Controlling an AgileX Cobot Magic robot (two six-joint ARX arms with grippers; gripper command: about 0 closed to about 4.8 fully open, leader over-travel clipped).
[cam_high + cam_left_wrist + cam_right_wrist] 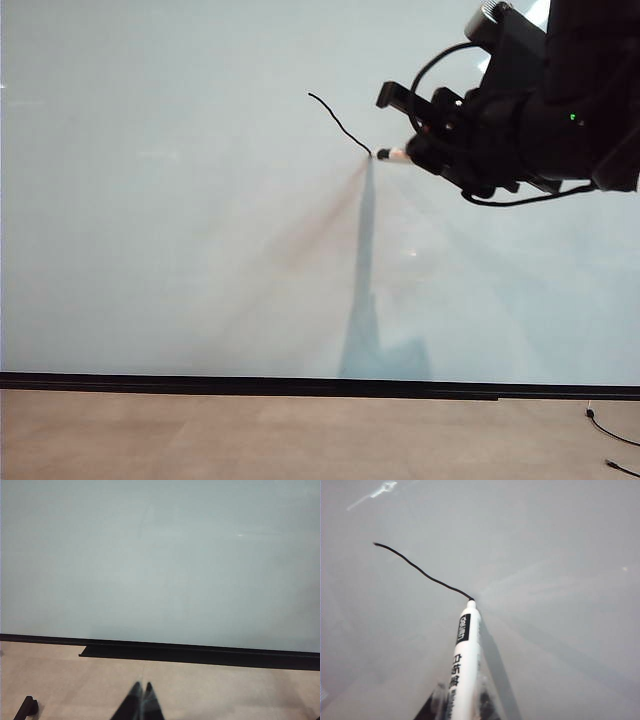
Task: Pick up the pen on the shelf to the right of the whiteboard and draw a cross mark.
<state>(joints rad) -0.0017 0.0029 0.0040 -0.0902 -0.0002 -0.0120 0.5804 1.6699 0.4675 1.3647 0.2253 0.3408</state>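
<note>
The whiteboard (180,220) fills most of the exterior view. My right gripper (425,152) reaches in from the upper right, shut on the white pen (392,155). The pen's tip touches the board at the lower end of a single wavy black line (338,123). In the right wrist view the pen (464,660) stands between the fingers of the right gripper (460,705), its tip at the end of the black line (420,571). No full cross mark shows, only this one stroke. My left gripper (142,686) is shut and holds nothing, low before the board (160,555).
A dark strip (300,385) runs along the board's bottom edge above a beige floor (250,440). A thin black cable (610,432) lies at the lower right. The pen and arm cast a tall shadow (370,290) on the board. A dark ledge (200,654) shows in the left wrist view.
</note>
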